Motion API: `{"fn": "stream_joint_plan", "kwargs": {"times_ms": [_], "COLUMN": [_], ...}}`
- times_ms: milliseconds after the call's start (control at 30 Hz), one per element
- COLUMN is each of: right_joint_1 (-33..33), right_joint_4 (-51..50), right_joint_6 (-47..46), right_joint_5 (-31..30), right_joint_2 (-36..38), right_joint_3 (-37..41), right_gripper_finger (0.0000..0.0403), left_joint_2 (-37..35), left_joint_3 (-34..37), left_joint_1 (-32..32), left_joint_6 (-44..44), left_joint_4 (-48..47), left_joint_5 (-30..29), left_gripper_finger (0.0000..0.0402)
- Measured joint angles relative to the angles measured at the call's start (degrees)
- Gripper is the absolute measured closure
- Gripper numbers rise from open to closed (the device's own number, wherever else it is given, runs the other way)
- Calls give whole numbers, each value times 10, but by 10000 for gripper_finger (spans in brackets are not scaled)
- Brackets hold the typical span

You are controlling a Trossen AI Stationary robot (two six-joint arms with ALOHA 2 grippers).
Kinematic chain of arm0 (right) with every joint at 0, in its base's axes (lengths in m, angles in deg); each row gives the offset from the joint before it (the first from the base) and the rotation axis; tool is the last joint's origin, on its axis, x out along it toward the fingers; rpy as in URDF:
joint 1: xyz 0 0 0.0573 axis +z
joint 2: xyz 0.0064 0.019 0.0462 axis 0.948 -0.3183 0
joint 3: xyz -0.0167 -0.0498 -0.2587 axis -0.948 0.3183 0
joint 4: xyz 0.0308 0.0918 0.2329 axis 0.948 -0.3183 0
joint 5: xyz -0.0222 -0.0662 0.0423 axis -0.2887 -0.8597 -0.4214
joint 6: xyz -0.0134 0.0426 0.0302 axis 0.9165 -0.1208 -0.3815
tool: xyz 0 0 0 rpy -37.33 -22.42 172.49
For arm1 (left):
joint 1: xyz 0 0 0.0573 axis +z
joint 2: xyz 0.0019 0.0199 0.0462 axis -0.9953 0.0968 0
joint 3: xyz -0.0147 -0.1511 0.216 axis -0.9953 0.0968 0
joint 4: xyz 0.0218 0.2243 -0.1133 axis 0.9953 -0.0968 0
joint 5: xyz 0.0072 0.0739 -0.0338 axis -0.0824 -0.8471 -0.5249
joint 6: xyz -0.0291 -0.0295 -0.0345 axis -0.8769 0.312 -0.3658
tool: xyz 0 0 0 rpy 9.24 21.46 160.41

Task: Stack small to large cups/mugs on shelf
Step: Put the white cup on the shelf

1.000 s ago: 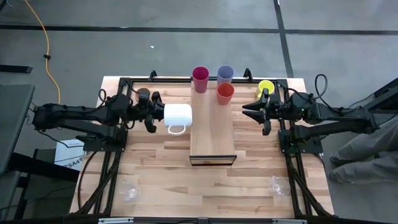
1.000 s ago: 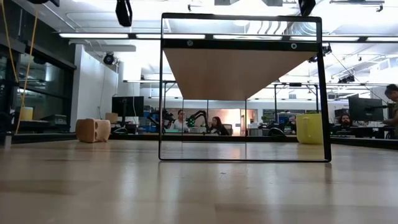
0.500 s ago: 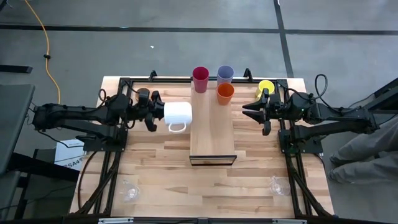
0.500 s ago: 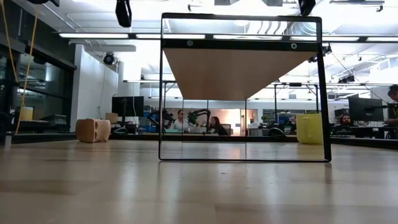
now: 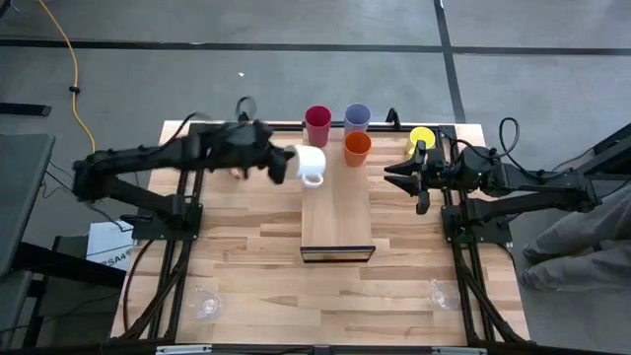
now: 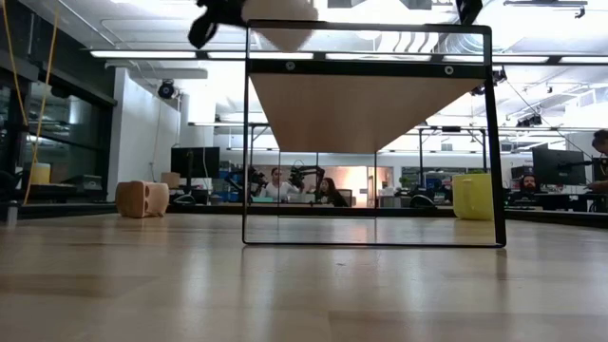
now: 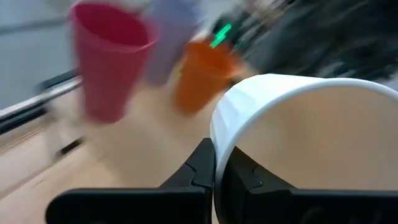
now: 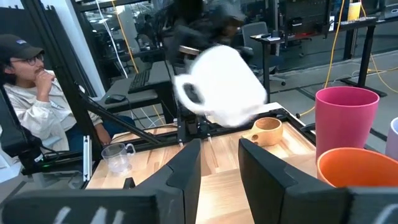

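A white mug (image 5: 310, 164) hangs above the far left part of the shelf (image 5: 337, 212), with my left gripper (image 5: 286, 161) shut on it. Crimson (image 5: 317, 126), lavender (image 5: 357, 118) and orange (image 5: 357, 148) tumblers stand upright on the shelf's far end. A yellow mug (image 5: 421, 140) stands on the table at the far right, just behind my right gripper (image 5: 396, 174), which hangs open and level, right of the shelf. A tan wooden cup (image 8: 268, 130) sits on the table at the far left. Two clear glasses (image 5: 205, 301) (image 5: 439, 293) rest near the front corners. My left gripper pinches the white mug's wall at its rim (image 7: 215, 140), one finger (image 7: 245, 177) inside the mug and one finger (image 7: 200, 167) outside. The fingers come slanting down from the table's left. The mug is lifted clear and tilted, its handle (image 5: 312, 180) toward the near edge.
Black frame rails (image 5: 197, 197) (image 5: 463, 227) run along both sides of the table under the arms. The shelf stands raised on a thin dark frame (image 6: 249, 142). A person (image 8: 28, 93) sits beyond the table's left side; others sit far off in the room.
My left gripper, still shut on the white mug, has swung down and toward the table's far right, mostly in the last half second. The mug has gone from beside the shelf's left edge to above its far left part, near the crimson tumbler, and has tipped.
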Motion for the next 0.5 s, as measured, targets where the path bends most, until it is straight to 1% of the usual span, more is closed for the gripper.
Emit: {"fn": "stream_joint_plan", "kwargs": {"times_ms": [133,200,267,367,500], "right_joint_1": [0,0,0,0,0], "right_joint_4": [-1,-1,-2,-5,-5], "right_joint_6": [-2,-2,-2,-2,-2], "right_joint_5": [0,0,0,0,0], "right_joint_2": [0,0,0,0,0], "right_joint_3": [0,0,0,0,0], "right_gripper_finger": [304,304,304,304,304], "left_joint_2": [121,177,228,283,325], "left_joint_3": [-154,-215,-266,-324,-355], "left_joint_1": [36,47,51,50,45], "left_joint_6": [-4,-3,-1,2,0], "left_joint_4": [-181,-242,-283,-331,-350], "left_joint_5": [0,0,0,-8,-15], "left_gripper_finger": [401,401,401,401,401]}}
